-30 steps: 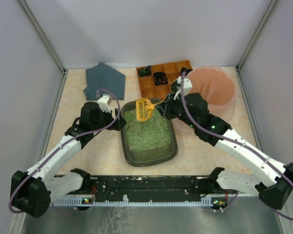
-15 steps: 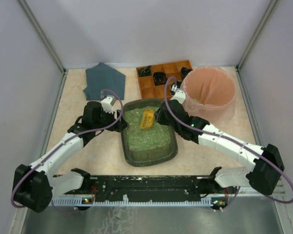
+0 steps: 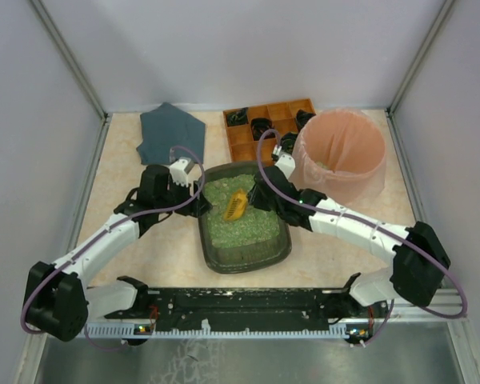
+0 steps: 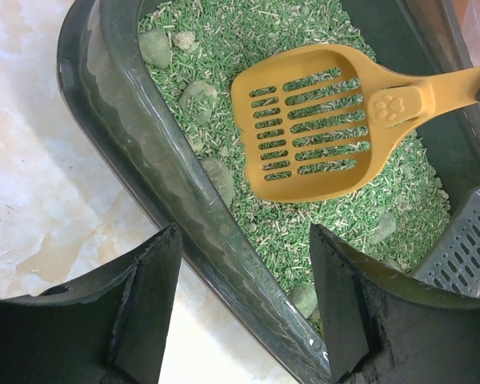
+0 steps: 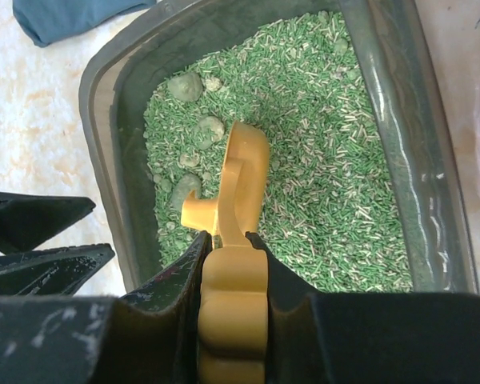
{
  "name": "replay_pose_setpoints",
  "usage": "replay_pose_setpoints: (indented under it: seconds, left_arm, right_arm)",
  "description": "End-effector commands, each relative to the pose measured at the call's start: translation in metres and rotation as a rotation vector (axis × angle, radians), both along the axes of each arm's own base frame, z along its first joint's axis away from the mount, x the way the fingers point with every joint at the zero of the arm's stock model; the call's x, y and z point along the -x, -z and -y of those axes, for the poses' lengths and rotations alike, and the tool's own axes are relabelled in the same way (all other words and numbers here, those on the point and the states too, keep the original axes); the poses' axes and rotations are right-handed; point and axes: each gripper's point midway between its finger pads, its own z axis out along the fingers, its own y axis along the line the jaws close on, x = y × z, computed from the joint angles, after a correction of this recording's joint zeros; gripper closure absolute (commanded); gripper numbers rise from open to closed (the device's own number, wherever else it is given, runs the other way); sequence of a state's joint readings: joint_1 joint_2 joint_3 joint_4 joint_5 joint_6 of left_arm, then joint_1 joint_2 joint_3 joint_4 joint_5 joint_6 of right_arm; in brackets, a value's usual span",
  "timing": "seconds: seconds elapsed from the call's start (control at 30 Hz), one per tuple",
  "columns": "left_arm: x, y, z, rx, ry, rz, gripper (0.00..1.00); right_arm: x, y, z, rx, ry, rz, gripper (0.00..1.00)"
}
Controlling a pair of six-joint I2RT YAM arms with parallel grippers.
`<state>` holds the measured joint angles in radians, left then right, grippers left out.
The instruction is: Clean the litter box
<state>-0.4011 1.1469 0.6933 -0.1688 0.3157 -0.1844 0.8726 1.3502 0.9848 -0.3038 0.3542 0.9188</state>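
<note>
**Left arm:** stretched forward and inward from its base. The left gripper (image 3: 195,203) sits at the left rim of the litter box (image 3: 248,261), which lies mid-surface (image 3: 160,248) between the two arms. In the left wrist view the jaws stand wide apart astride the rim (image 4: 144,136), one finger (image 4: 144,304) outside and one over the litter. Nothing is clamped.

**Centre:** the yellow scoop (image 3: 234,206) is tilted over the green litter. The left wrist view shows its slotted face (image 4: 312,132), paw-print mark and pale clumps (image 4: 196,96). The right wrist view sees the scoop edge-on (image 5: 240,176).

**Right arm:** low and extended leftward. The right gripper (image 3: 256,196) is closed on the scoop's handle (image 5: 230,256).
</note>
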Motion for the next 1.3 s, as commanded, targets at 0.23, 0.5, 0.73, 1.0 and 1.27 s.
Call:
replay_pose_setpoints:
  seconds: [0.23, 0.5, 0.73, 1.0, 1.27]
  left_arm:
    - [-0.005, -0.009, 0.003, 0.007, 0.021, 0.011, 0.3]
    - [-0.005, -0.008, 0.004, 0.005, 0.024, 0.006, 0.3]
    - [-0.005, -0.009, 0.003, 0.003, 0.02, 0.01, 0.3]
    - [-0.005, -0.01, 0.003, 0.004, 0.019, 0.016, 0.3]
    - [-0.005, -0.011, 0.003, 0.005, 0.019, 0.017, 0.3]
  right_arm:
    - [0.018, 0.033, -0.028, -0.111, -0.046, -0.121, 1.0]
    - [0.028, 0.075, -0.036, -0.196, -0.041, -0.186, 1.0]
    - [0.026, 0.082, -0.013, -0.24, 0.081, -0.159, 1.0]
    - [0.021, 0.062, 0.015, -0.394, 0.207, -0.05, 1.0]
    - [0.021, 0.044, 0.037, -0.547, 0.275, 0.042, 1.0]
